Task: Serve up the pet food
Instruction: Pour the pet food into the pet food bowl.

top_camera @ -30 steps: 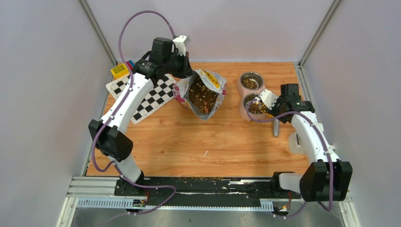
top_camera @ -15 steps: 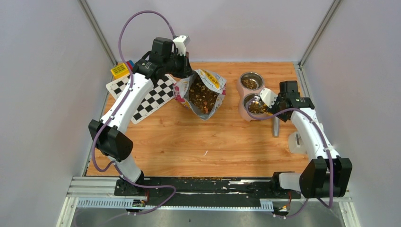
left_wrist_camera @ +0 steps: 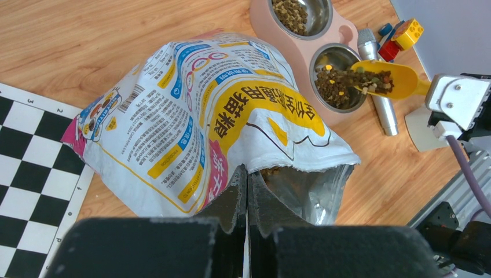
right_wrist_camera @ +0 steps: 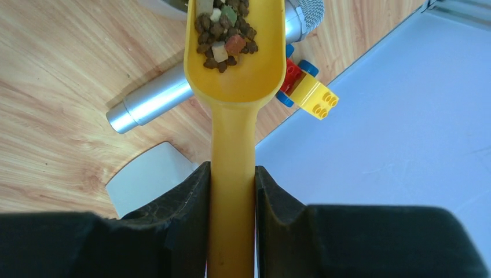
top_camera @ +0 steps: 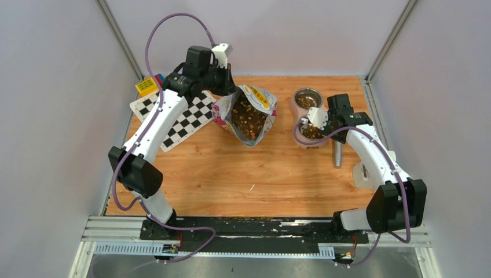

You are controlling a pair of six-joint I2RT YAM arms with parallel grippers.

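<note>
Right claw (right_wrist_camera: 231,174), lower centre of my wrist view: clamped tight on scoop (right_wrist_camera: 234,81) handle. Kibble (right_wrist_camera: 223,35) heaped at scoop's front end, top of frame. Cylinder (right_wrist_camera: 156,101) lies on table below scoop, left of it. From left wrist I see scoop mouth over near bowl (left_wrist_camera: 324,55) of feeder (left_wrist_camera: 346,36), right of frame; kibble in that bowl, some in far bowl (left_wrist_camera: 315,11) at top edge. Bag (left_wrist_camera: 191,116), frame centre, has its printed side toward camera. Left claw (left_wrist_camera: 247,179), bottom centre: fingers pressed together, pinching bag's rim.
</note>
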